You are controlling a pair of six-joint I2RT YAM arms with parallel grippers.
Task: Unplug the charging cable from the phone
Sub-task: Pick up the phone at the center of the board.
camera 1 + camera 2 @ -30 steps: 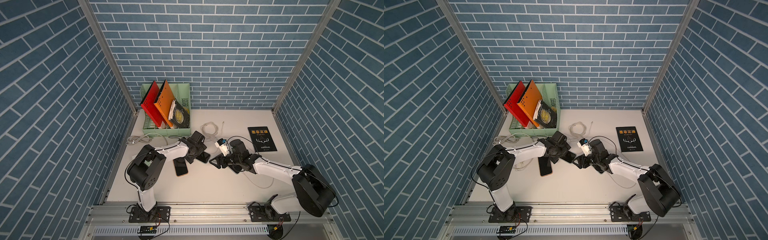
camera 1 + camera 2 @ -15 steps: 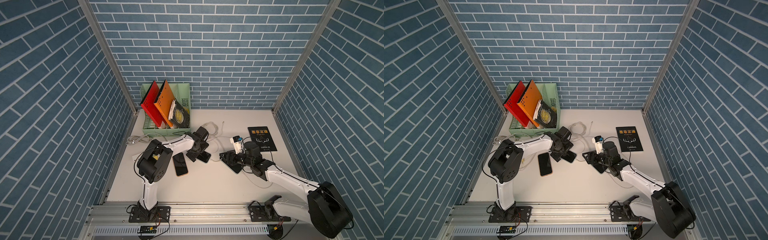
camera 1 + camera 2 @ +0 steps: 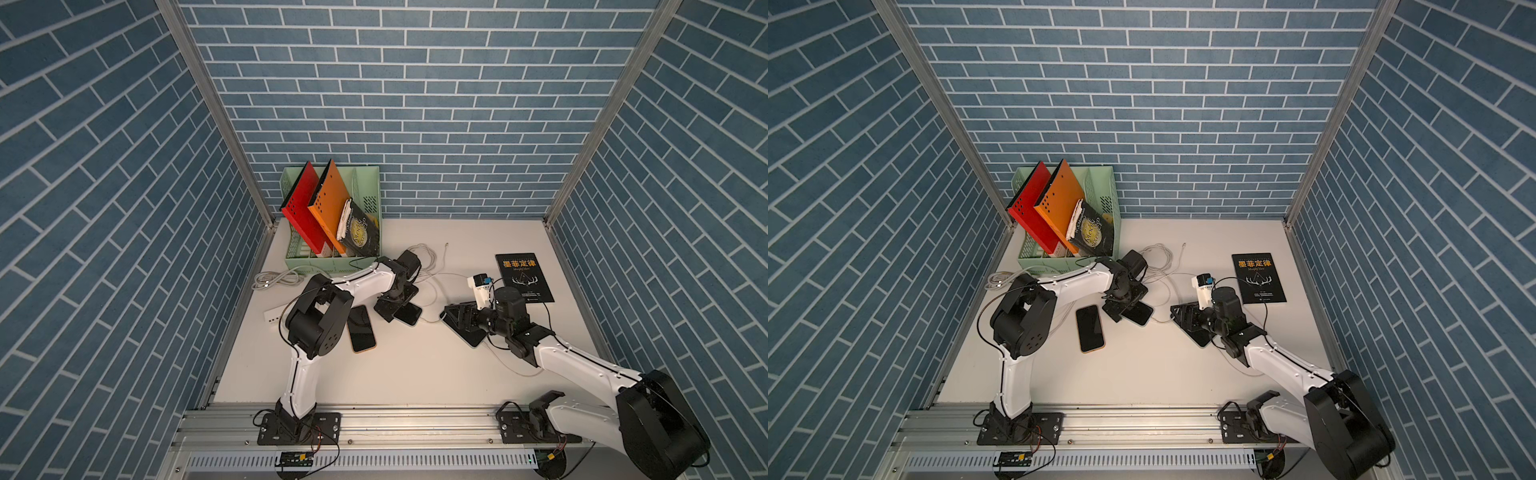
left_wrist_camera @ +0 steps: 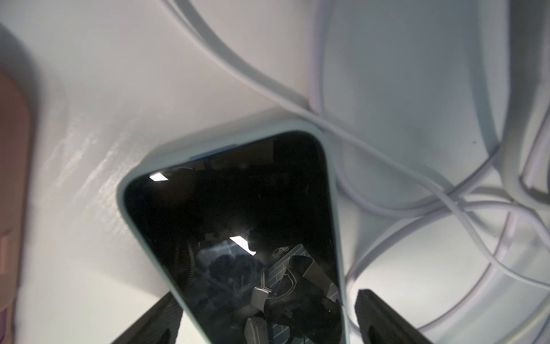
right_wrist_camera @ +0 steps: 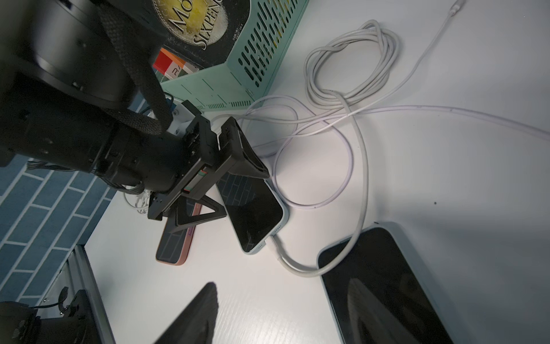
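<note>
The phone (image 5: 253,214) has a pale blue case and lies face up near the table's middle, also in both top views (image 3: 409,314) (image 3: 1140,313). The white charging cable (image 5: 354,166) is plugged into its end nearest my right wrist camera, at the connector (image 5: 273,239). My left gripper (image 4: 269,320) (image 3: 397,305) (image 3: 1125,305) is open and straddles the phone's other end, one finger (image 4: 154,321) at each long side, with the cable (image 4: 387,160) running past. My right gripper (image 5: 282,321) (image 3: 455,318) hangs open to the right, holding nothing.
A second pale-cased phone (image 5: 387,283) (image 3: 471,334) lies under my right gripper. An orange-cased phone (image 3: 361,330) lies left of the middle. At the back stand a green file rack (image 3: 332,262), a cable coil (image 3: 424,253) and a black book (image 3: 523,276). A white power strip (image 3: 274,316) lies left.
The right arm has swung outward to the right and its gripper has shifted a little right. The left arm's elbow has swung toward the middle, its gripper staying over the phone.
</note>
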